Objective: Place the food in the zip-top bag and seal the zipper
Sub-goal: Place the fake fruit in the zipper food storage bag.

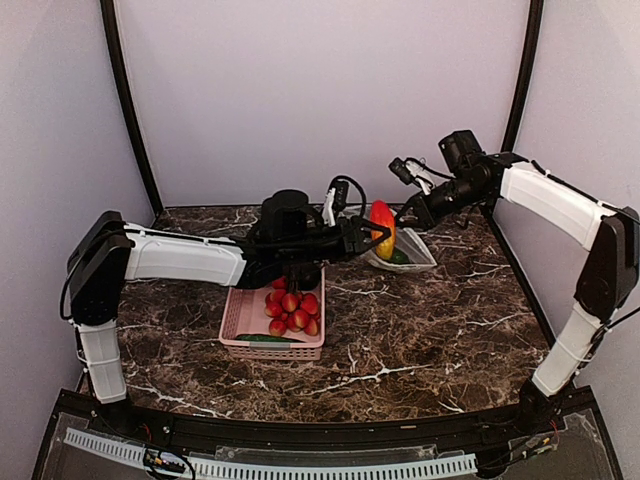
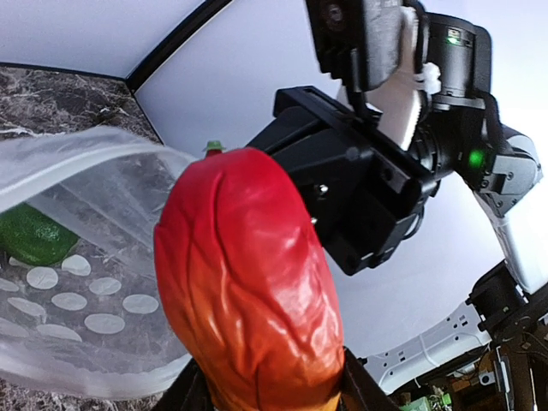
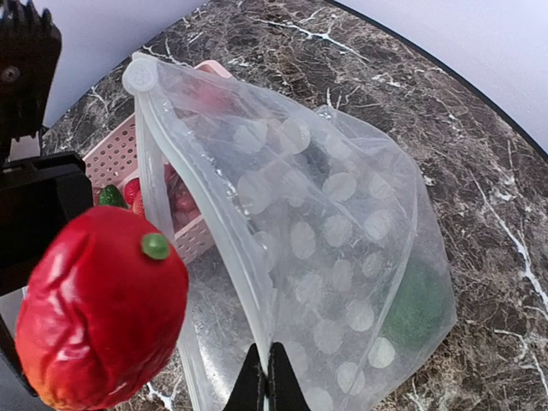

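Note:
My left gripper (image 1: 372, 238) is shut on the orange-red mango (image 1: 382, 228) and holds it upright just above the open mouth of the dotted clear zip-top bag (image 1: 410, 255). The mango fills the left wrist view (image 2: 248, 291) and shows at the left of the right wrist view (image 3: 103, 317). My right gripper (image 3: 265, 377) is shut on the bag's upper mouth edge and lifts it open; the zipper strip (image 3: 205, 197) runs up from its fingertips. A green toy vegetable (image 3: 419, 304) lies inside the bag. I cannot make out the eggplant.
The pink basket (image 1: 240, 322) stands left of the bag with several red round fruits (image 1: 293, 308) and the green cucumber (image 1: 265, 338) in it. The right arm's wrist (image 2: 360, 188) hangs close behind the mango. Walls close in at the back and sides.

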You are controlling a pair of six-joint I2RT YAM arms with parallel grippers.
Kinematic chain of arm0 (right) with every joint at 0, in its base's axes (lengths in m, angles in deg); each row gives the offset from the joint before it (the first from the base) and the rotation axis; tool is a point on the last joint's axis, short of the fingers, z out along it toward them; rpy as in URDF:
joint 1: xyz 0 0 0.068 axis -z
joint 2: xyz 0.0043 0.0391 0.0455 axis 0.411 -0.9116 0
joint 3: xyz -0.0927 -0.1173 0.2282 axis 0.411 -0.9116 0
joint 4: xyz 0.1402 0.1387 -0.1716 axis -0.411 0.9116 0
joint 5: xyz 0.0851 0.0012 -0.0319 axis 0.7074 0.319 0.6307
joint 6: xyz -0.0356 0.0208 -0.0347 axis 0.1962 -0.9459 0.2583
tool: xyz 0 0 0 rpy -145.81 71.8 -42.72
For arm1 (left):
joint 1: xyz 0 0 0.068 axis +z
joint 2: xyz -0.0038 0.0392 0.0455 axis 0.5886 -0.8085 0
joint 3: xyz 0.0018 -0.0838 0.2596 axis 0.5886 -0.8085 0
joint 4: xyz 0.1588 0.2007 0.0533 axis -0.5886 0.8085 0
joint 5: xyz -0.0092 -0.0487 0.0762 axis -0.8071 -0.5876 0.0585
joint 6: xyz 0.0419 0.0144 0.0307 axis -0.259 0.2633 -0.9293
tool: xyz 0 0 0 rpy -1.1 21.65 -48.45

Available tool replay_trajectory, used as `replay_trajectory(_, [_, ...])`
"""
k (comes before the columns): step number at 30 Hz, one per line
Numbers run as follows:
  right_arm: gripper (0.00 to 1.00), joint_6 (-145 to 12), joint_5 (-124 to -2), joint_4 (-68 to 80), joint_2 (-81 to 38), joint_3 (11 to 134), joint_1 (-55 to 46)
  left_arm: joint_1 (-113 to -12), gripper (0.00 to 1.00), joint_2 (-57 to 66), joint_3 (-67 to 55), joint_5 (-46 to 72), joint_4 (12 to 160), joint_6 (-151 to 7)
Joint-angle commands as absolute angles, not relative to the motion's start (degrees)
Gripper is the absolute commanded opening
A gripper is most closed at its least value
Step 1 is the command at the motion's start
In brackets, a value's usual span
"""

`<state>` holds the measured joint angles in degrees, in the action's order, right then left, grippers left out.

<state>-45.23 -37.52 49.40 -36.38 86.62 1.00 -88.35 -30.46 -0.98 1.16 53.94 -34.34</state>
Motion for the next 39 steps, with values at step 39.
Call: replay_trajectory(39, [0.00, -46.87, -37.41, 42.41, -27.09, 78.13, 0.22, -86.24, 0.62, -40.92, 15.95, 6.63, 66.79, -16.28])
